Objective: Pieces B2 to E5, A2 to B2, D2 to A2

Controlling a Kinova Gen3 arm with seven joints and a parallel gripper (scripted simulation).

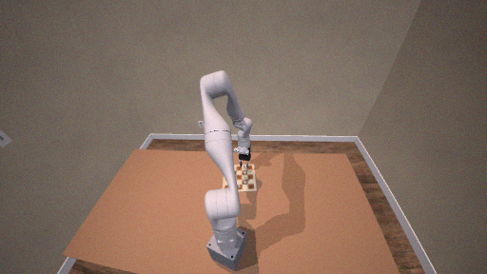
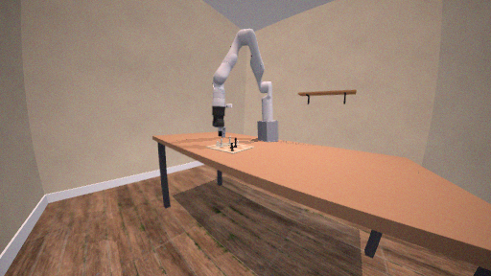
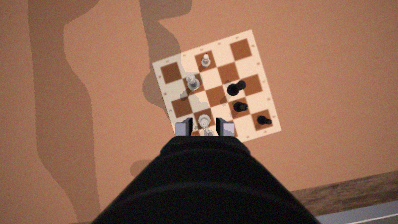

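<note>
Gripper (image 3: 204, 128) hangs over the chessboard (image 3: 260, 131), jaws open and empty astride a white piece (image 3: 204, 120); lowering, then closing, looks next.

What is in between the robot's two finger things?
In the wrist view, a white chess piece shows in the gap of the open gripper, on the near edge of the board. The fingers are not gripping it.

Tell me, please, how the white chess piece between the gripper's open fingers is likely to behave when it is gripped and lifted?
The white piece looks tall on a narrow base, so an off-centre touch from a finger could tip it. Its rounded, smooth-looking shape may slip. It seems small, probably light and rigid.
</note>
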